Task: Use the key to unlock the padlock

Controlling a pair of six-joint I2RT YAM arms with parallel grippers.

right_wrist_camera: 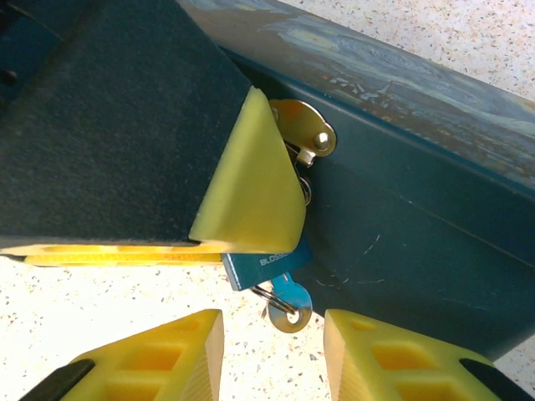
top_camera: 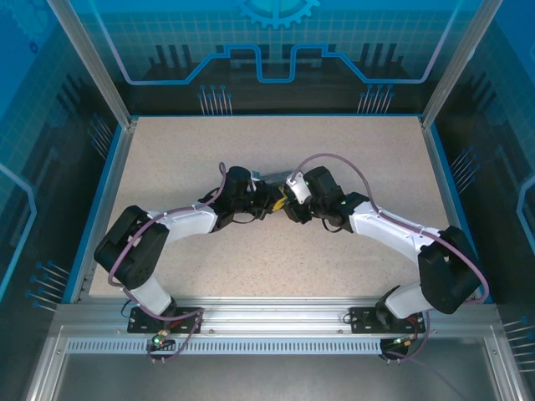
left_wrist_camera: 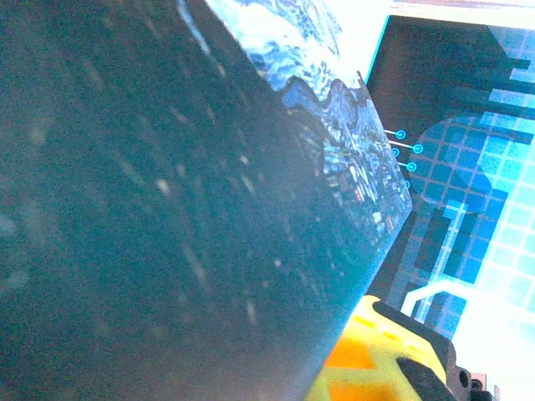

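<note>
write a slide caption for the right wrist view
Open right gripper facing the key at the bottom of the blue padlock on the brass hasp of the box.

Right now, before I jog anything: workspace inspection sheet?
Surface: speckled beige table.
Job's things: blue padlock at the box's brass hasp; key sticks out below it.
Clutter: nothing seen.
Tools: right tool open, fingers flanking the key, apart; left tool at the box, one finger over the padlock's top, state unclear.
Cables: purple cables loop along both arms.
Surroundings: blue printed walls, aluminium frame.
</note>
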